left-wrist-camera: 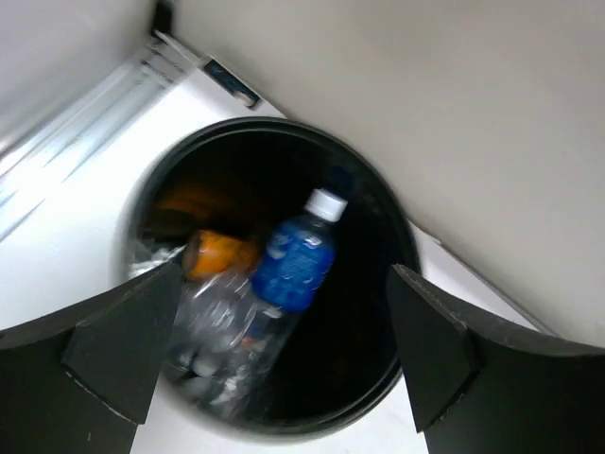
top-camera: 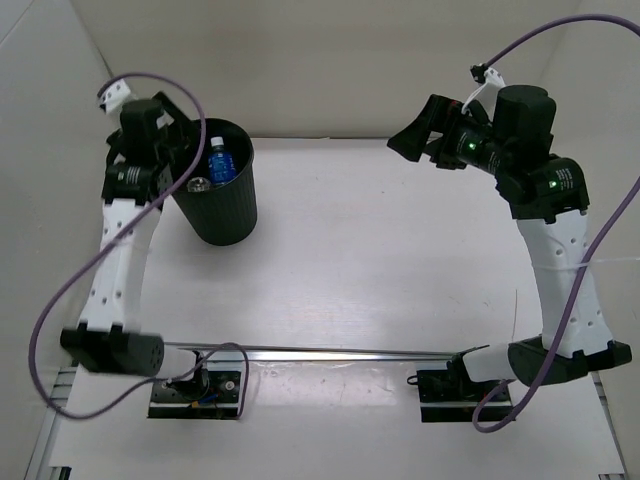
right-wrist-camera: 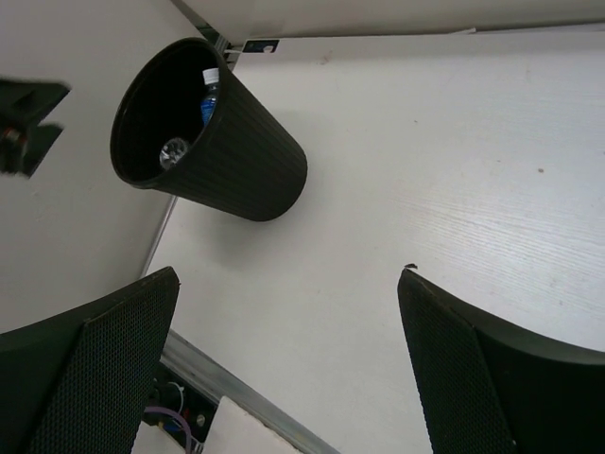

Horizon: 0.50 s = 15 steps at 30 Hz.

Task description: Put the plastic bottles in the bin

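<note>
The black ribbed bin [top-camera: 228, 205] stands at the table's far left. In the left wrist view I look down into the bin [left-wrist-camera: 274, 128]. Inside lie a blue-labelled bottle [left-wrist-camera: 295, 260] with a white cap, an orange bottle [left-wrist-camera: 219, 253] and blurred clear plastic bottles [left-wrist-camera: 213, 326]; I cannot tell how many clear ones. The blue-labelled bottle [top-camera: 220, 163] also shows from above. My left gripper [top-camera: 193, 152] [left-wrist-camera: 284, 284] is open and empty, right over the bin's mouth. My right gripper [top-camera: 406, 142] [right-wrist-camera: 288, 274] is open and empty, raised above the table's far right.
White walls enclose the table at the back and sides. The right wrist view shows the bin [right-wrist-camera: 241, 165] near the back left corner. A metal rail [top-camera: 330, 351] and the arm bases run along the near edge.
</note>
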Tool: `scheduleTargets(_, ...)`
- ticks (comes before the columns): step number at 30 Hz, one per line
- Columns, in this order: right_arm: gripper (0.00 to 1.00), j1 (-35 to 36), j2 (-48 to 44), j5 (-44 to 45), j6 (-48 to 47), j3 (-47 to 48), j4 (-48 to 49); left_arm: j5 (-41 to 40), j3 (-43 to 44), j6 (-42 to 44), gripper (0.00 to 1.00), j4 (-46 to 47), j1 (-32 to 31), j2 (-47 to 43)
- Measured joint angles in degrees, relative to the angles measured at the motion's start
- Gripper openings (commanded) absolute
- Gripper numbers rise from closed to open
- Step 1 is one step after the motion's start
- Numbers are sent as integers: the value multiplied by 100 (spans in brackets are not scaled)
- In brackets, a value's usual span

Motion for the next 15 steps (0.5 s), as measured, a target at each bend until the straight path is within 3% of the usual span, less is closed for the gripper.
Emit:
scheduleTargets(9, 100, -739, 387, -684, 17, 98, -599, -962, -3388, -7, 100, -31, -50, -3152)
scheduleTargets(15, 100, -1239, 391, -1064, -105, -411, -780, -1399, -4334, 350, 100, -142, -50, -4113)
